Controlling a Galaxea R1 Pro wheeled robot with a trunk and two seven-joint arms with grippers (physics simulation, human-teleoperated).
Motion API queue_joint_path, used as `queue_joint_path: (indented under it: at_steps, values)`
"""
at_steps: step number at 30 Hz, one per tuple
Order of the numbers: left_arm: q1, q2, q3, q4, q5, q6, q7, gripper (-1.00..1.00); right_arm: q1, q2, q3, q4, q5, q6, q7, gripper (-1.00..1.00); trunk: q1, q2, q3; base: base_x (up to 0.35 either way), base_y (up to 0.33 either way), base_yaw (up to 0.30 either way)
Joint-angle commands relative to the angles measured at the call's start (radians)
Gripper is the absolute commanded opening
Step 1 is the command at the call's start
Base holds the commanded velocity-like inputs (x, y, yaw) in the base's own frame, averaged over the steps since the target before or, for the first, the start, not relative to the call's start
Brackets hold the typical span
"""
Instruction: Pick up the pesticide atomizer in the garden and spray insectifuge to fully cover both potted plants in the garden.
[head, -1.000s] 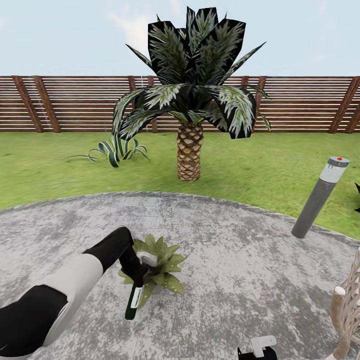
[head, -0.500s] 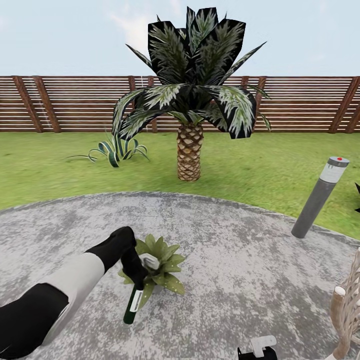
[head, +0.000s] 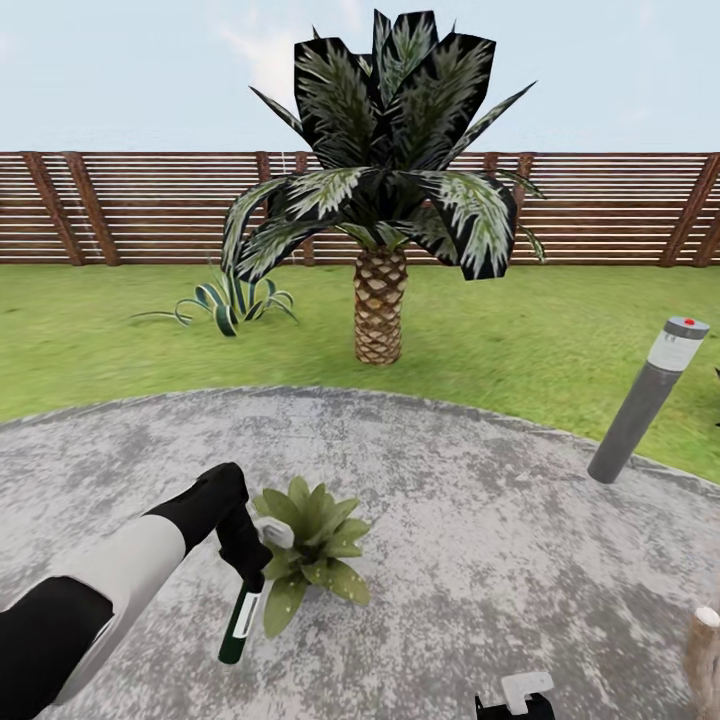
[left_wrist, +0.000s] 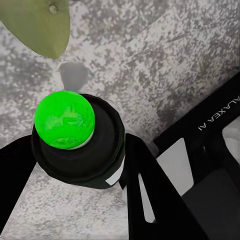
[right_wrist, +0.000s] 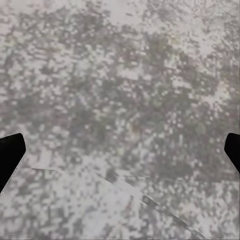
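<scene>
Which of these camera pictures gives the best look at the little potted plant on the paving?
The head view: the whole potted plant shows there, leaves spread on the paving, beside the spray bottle held in the left tool. The left wrist view catches just one leaf of it. The right wrist view looks at paving.

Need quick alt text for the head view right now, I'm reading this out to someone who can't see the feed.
The left gripper holds the pesticide atomizer beside a small potted plant on the round grey patio. Behind lie lawn, a big palm, a striped agave, a slatted wooden fence, and a grey lamp post at right.
</scene>
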Motion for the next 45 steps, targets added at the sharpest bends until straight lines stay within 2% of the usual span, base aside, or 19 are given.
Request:
queue_joint_path:
  at_steps: [1, 6, 8, 9, 10, 12, 16, 19, 22, 25, 34, 38, 43, 45]
  values:
    - [0.002, 0.000, -0.001, -0.002, -0.009, 0.009, -0.009, -1.00, -0.001, 0.000, -0.007, 0.001, 0.011, -0.003, -0.004, 1.00, 0.000, 0.000, -0.001, 0.207, 0.000, 0.000]
    - [0.004, -0.003, -0.001, -0.004, -0.009, 0.009, -0.008, -1.00, -0.001, 0.000, -0.007, 0.001, 0.011, -0.004, -0.004, 1.00, 0.000, 0.000, -0.001, 0.059, 0.000, 0.000]
    - [0.004, -0.024, -0.003, -0.006, -0.010, 0.008, -0.008, -1.00, -0.001, 0.000, -0.007, 0.001, 0.011, -0.004, -0.004, 1.00, 0.000, 0.000, -0.001, 0.005, 0.000, 0.000]
    - [0.003, -0.047, -0.004, -0.006, -0.010, 0.006, -0.008, -1.00, -0.001, 0.000, -0.007, 0.001, 0.011, -0.003, -0.004, 1.00, 0.000, 0.000, -0.001, 0.002, 0.000, 0.000]
    - [0.003, -0.059, -0.005, -0.007, -0.010, 0.005, -0.008, -1.00, -0.001, 0.000, -0.007, 0.001, 0.011, -0.004, -0.004, 1.00, 0.000, 0.000, -0.001, 0.000, 0.000, 0.000]
    - [0.003, -0.068, -0.004, -0.007, -0.009, 0.005, -0.007, -1.00, -0.001, 0.000, -0.007, 0.001, 0.011, -0.003, -0.004, 1.00, 0.000, 0.000, -0.001, 0.000, 0.000, 0.000]
    - [0.002, -0.052, -0.001, -0.003, -0.010, 0.002, -0.026, -1.00, -0.001, 0.000, -0.007, 0.001, 0.011, -0.003, -0.004, 1.00, 0.000, 0.000, -0.001, 0.000, 0.000, 0.000]
    - [0.002, -0.019, -0.003, -0.003, -0.021, -0.006, -0.078, -1.00, -0.001, 0.000, -0.007, 0.001, 0.011, -0.004, -0.004, 1.00, 0.000, 0.000, -0.001, 0.000, 0.000, 0.000]
    - [0.003, 0.010, -0.008, -0.003, -0.024, -0.009, -0.099, -1.00, -0.001, 0.000, -0.007, 0.001, 0.011, -0.003, -0.004, 1.00, 0.000, 0.000, -0.001, 0.000, 0.000, 0.000]
    - [0.006, 0.021, -0.012, -0.002, -0.025, -0.011, -0.103, -1.00, -0.001, 0.000, -0.007, 0.001, 0.011, -0.003, -0.004, 1.00, 0.000, 0.000, -0.001, 0.000, 0.000, 0.000]
    - [0.082, -0.011, -0.011, -0.008, -0.026, -0.009, -0.093, -1.00, -0.001, 0.000, -0.007, 0.001, 0.011, -0.004, -0.004, 1.00, 0.000, 0.000, -0.001, 0.000, 0.000, 0.000]
    - [0.084, -0.015, -0.010, -0.018, -0.026, -0.003, -0.091, -1.00, -0.001, 0.000, -0.007, 0.001, 0.011, -0.003, -0.004, 1.00, 0.000, 0.000, -0.001, 0.000, 0.000, 0.000]
    - [0.076, -0.036, -0.007, -0.025, -0.026, 0.006, -0.086, -1.00, -0.001, 0.000, -0.007, 0.001, 0.011, -0.003, -0.004, 1.00, 0.000, 0.000, -0.001, 0.000, 0.000, 0.000]
    - [0.075, -0.039, -0.004, -0.059, -0.026, 0.009, -0.069, -1.00, -0.001, 0.000, -0.007, 0.001, 0.011, -0.003, -0.004, 1.00, 0.000, 0.000, -0.001, 0.000, 0.000, 0.000]
